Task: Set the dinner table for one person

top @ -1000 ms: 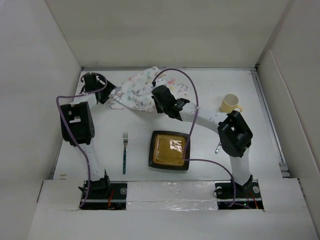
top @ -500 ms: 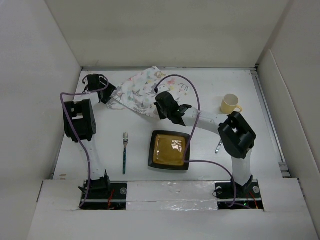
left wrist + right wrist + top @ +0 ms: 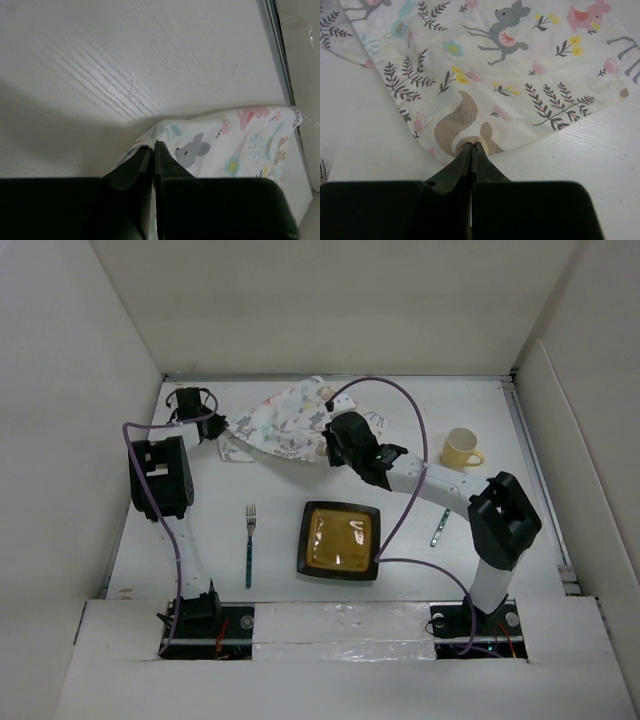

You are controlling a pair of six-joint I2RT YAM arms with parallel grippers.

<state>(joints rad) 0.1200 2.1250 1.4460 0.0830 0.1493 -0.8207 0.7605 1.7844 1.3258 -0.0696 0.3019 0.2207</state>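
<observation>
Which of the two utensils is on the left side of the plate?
The fork, tines pointing to the far wall, lies left of the plate; the other utensil lies right of it.

The left gripper (image 3: 153,146) is pinched tight on a corner of the cloth (image 3: 240,140). A little grey animal is printed near that corner. The white table (image 3: 125,60) lies past the cloth.

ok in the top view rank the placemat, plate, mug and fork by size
1. white printed cloth placemat
2. black square plate
3. pale yellow mug and teal-handled fork: unsure, the fork is longer, the mug bulkier
</observation>
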